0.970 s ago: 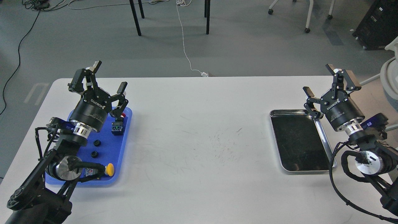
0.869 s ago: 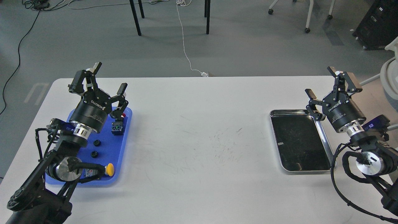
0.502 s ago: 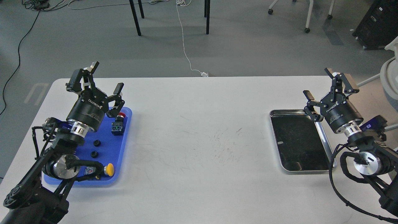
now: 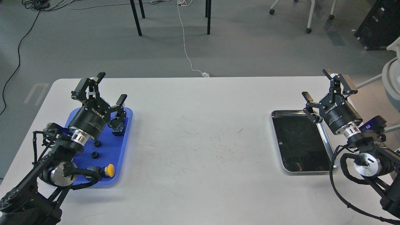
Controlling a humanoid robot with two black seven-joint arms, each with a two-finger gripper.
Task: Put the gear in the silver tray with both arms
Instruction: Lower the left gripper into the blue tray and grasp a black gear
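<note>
On the white table, a yellow knob and two black gears lie in the blue tray at left. The silver tray sits at right, holding nothing. Farther back, the left gripper hangs spread and unladen over the blue tray; the right gripper hangs likewise spread by the silver tray's far corner.

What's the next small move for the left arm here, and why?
Probably lower the left gripper toward the two small black gears on the blue tray. Its fingers are open and empty, hovering above the tray's far end near the blue switch block, while the silver tray holds nothing yet. The right gripper also waits open at that tray's far corner.
</note>
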